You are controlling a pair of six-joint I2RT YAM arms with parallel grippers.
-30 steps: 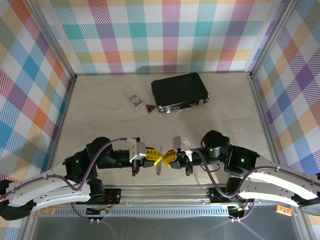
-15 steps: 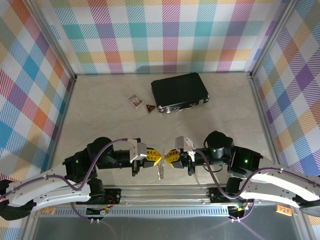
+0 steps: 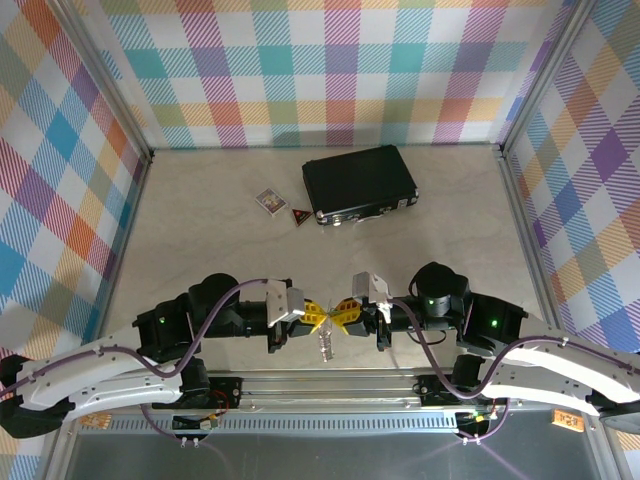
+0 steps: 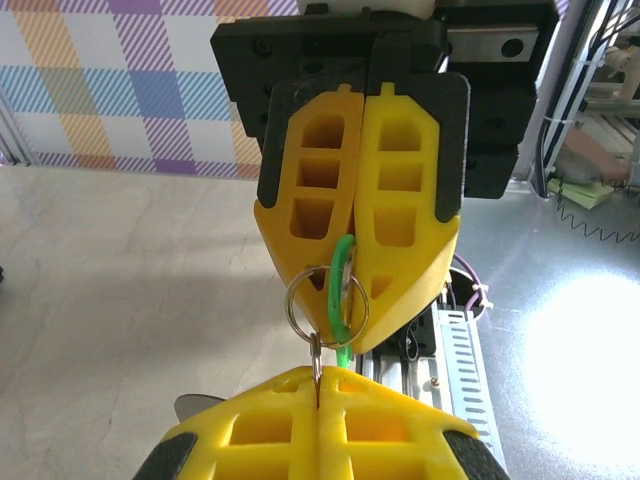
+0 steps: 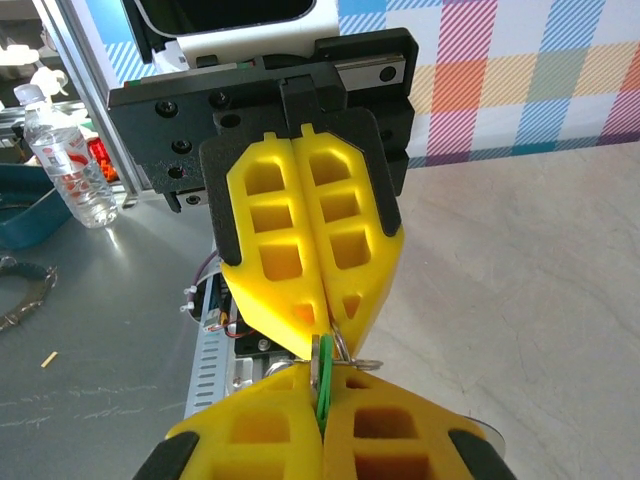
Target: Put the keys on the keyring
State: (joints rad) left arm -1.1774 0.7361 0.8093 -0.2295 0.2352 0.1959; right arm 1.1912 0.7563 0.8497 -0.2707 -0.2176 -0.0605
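Observation:
Both grippers meet tip to tip high above the table's near edge. My right gripper (image 3: 340,314) (image 5: 322,388) is shut on the key's bright green head (image 4: 343,272) (image 5: 322,408). A small silvery round ring (image 4: 288,303) hangs around that green head. My left gripper (image 3: 312,317) (image 4: 322,380) is shut on a thin metal link hooked to this ring. A silvery, chain-like part of the keyring (image 3: 322,346) dangles below the two gripper tips. The key's blade is hidden between the fingers.
At the back of the table lie a black rectangular case (image 3: 360,185), a little patterned card box (image 3: 269,201) and a small red triangular tag (image 3: 299,215). A metal rail (image 3: 330,385) runs along the near edge right under the grippers. Plaid walls enclose three sides.
The left gripper has shifted right, and the meeting point with the dangling silvery piece has moved slightly right with it. Both grippers stay shut.

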